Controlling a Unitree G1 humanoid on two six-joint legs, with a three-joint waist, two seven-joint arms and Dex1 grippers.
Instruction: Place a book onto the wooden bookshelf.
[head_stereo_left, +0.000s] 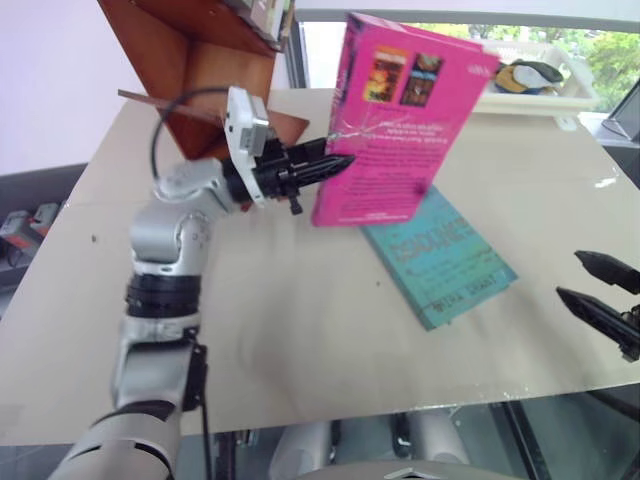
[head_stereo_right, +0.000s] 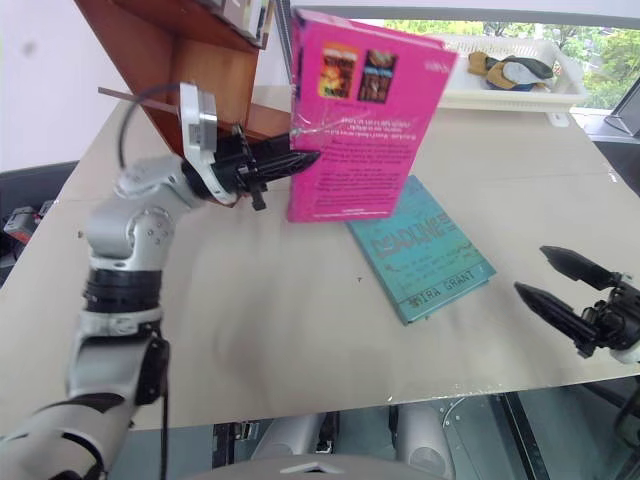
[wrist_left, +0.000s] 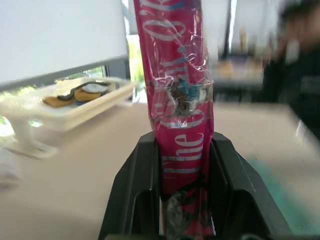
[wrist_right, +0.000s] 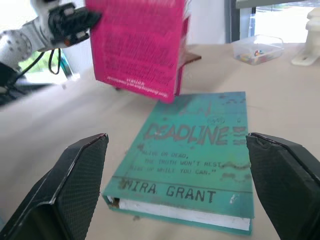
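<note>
Nearest of all, the right gripper (head_stereo_right: 563, 290) hung just above the table's (head_stereo_left: 300, 330) near right edge, its two black fingers (wrist_right: 75, 175) spread wide with nothing between them. Just beyond its tips lay one teal-blue book (wrist_right: 195, 160) flat on the table, cover up. Across the table, the left gripper (head_stereo_left: 335, 163) had its two fingers (wrist_left: 135, 190) clamped tight on the spine edge of the pink book (head_stereo_left: 400, 120), which it held upright in the air, clear of the table and above the far end of the teal one. That made two books outside the bookshelf. Behind the left arm stood the wooden bookshelf (head_stereo_left: 190, 60), its slanted boards just beside the raised book but not touching it. At the far right corner sat one white plastic tray (head_stereo_right: 520, 95) holding a few small objects, too indistinct to count.
</note>
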